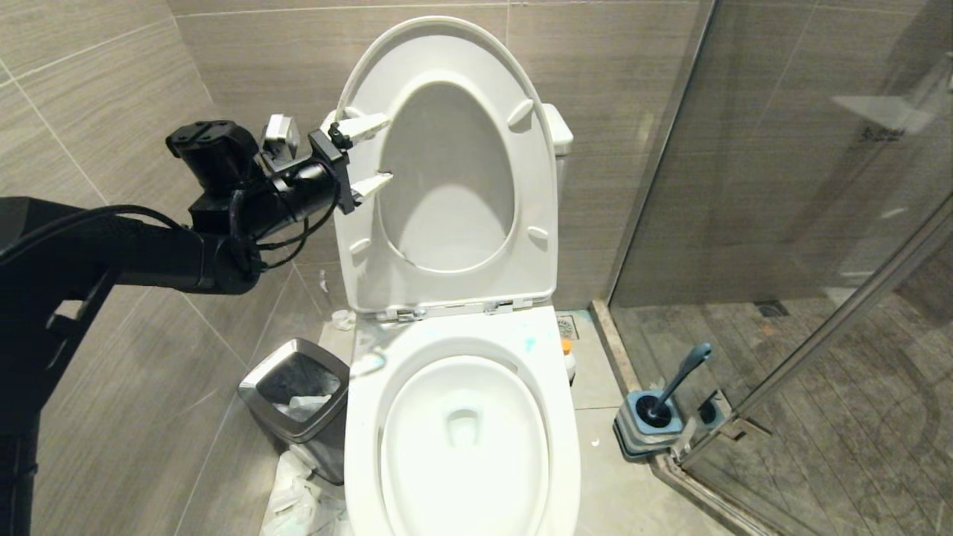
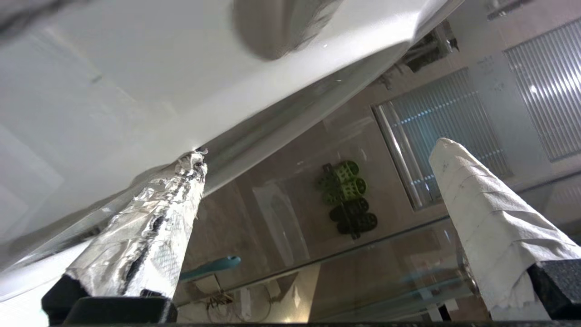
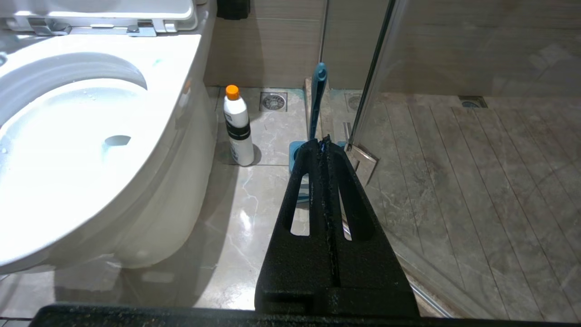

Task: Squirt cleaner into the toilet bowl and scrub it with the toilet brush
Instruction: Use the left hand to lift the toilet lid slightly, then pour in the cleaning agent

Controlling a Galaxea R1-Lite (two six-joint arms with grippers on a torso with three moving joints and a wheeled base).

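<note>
The white toilet bowl (image 1: 362, 454) stands in the middle with its seat and lid (image 1: 536, 186) raised against the tank. Turquoise cleaner splashes (image 1: 529, 344) dot the rim behind the bowl. The cleaner's white bottle with an orange top (image 3: 238, 127) stands on the floor right of the toilet. The toilet brush (image 1: 676, 383) sits in its blue-grey holder (image 1: 633, 432) by the glass partition. My left gripper (image 1: 381, 153) is open at the raised seat's left edge, one wrapped fingertip (image 2: 193, 170) against the white plastic. My right gripper (image 3: 324, 141) hangs low, shut on nothing, pointing toward the brush handle (image 3: 317, 97).
A steel-rimmed black bin (image 1: 296, 402) with a liner stands left of the toilet, crumpled plastic on the floor before it. A glass shower partition (image 1: 782, 223) closes off the right side. A floor drain (image 1: 567, 325) lies behind the bottle.
</note>
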